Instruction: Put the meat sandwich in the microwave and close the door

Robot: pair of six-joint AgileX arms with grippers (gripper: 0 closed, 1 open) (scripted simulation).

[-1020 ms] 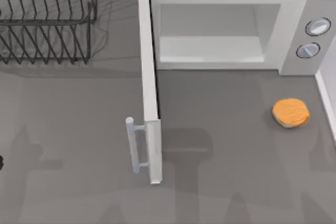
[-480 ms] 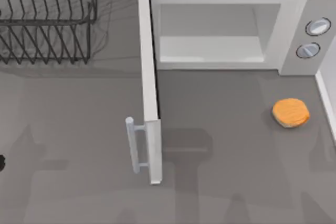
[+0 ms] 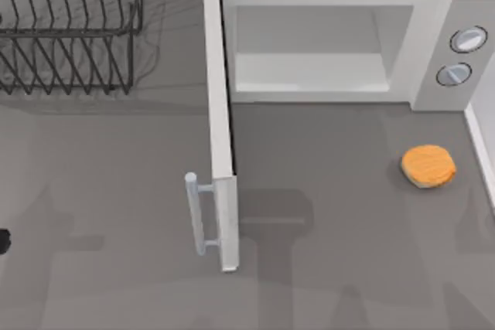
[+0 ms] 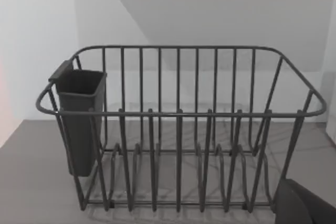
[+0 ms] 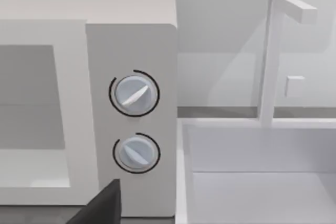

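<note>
While door (image 3: pixel 220 129) stands open, sandwich (image 3: pixel 428 165) (tabletop), rack (image 3: pixel 69 25) apart.

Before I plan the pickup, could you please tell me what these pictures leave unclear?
- Left gripper: a dark tip at the top view's left edge, cut off; fingers unreadable.
- Dark wire dish rack: cropped by the top view's upper and left edges.
- Open white microwave: its cavity is cut by the right wrist view's edge.
</note>
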